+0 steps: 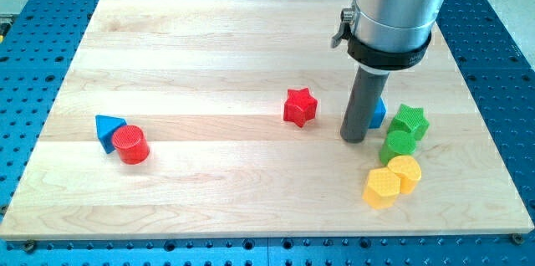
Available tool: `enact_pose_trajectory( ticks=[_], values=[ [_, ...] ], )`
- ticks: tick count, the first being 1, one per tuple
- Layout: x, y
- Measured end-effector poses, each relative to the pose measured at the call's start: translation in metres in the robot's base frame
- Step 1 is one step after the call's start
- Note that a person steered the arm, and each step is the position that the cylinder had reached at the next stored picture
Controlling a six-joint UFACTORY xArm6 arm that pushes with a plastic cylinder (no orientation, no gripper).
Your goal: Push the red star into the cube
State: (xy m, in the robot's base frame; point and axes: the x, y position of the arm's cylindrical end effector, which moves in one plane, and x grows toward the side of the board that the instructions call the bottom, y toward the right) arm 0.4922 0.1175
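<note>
1. Blue triangular block (105, 128) at the view's left, partly covered by a red cylinder (130, 144) touching it.
2. Red star (300, 107) near the centre of the wooden board (209, 48), standing alone, just left of my tip (354, 139).
3. No claw fitted: a plain rod, holding nothing, tip down on the board.
4. Blue cube (378, 114) mostly hidden behind the rod; shape hard to confirm.
5. Green star (410, 121) right of the cube, green cylinder (398, 145) below it.
6. Yellow hexagonal block (382, 187) and a second yellow block (405, 171) touching, lower right.
7. Arm housing cut off at the view's top.
</note>
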Motion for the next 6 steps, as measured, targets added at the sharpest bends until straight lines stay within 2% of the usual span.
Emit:
enact_pose_trajectory(
  ticks=[1,2,3,4,6],
  values=[
    [-0.001,0.000],
    [0.034,-0.034],
    [0.031,-0.077],
    [0.005,-0.106],
    [-0.041,-0.110]
  ],
)
